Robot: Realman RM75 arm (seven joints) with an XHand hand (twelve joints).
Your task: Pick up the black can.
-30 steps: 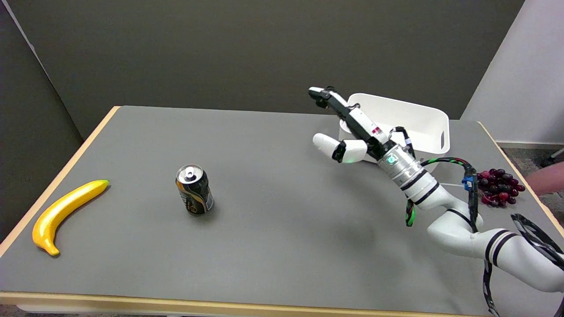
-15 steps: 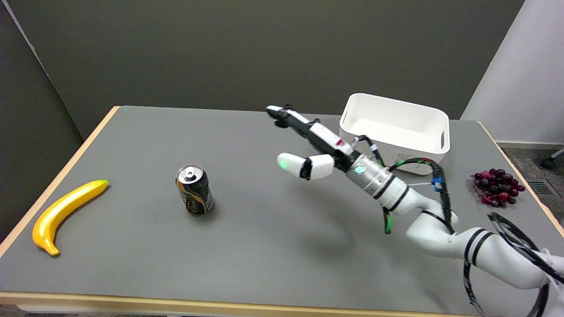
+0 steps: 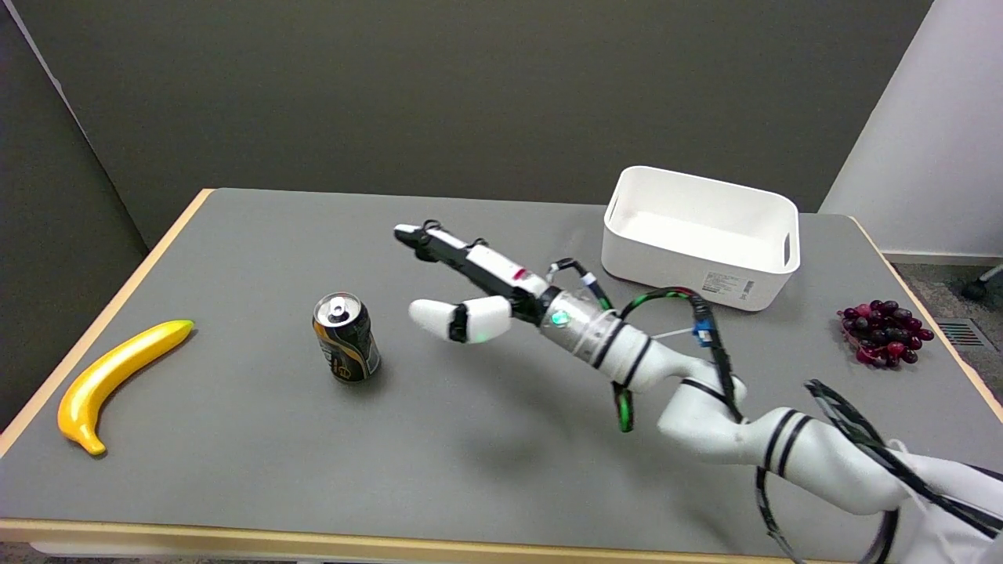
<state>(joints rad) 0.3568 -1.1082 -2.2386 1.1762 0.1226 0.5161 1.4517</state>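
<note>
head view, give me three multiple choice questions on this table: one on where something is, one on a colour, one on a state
1. Where does the banana lie?
A. near the table's left edge
B. inside the white bin
C. beside the grapes

2. What colour are the grapes?
A. green
B. dark red-purple
C. yellow

3. How is the right hand relative to the black can?
A. gripping it
B. open, short of it
C. pressing on its top

Answers: 1 A, it lies by the left edge. 2 B, the bunch is dark red-purple. 3 B, fingers spread, table visible between hand and can.

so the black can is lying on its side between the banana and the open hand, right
Not quite. The head view shows the black can standing upright, not on its side. It does sit between the banana and the open right hand, which holds nothing.
</note>
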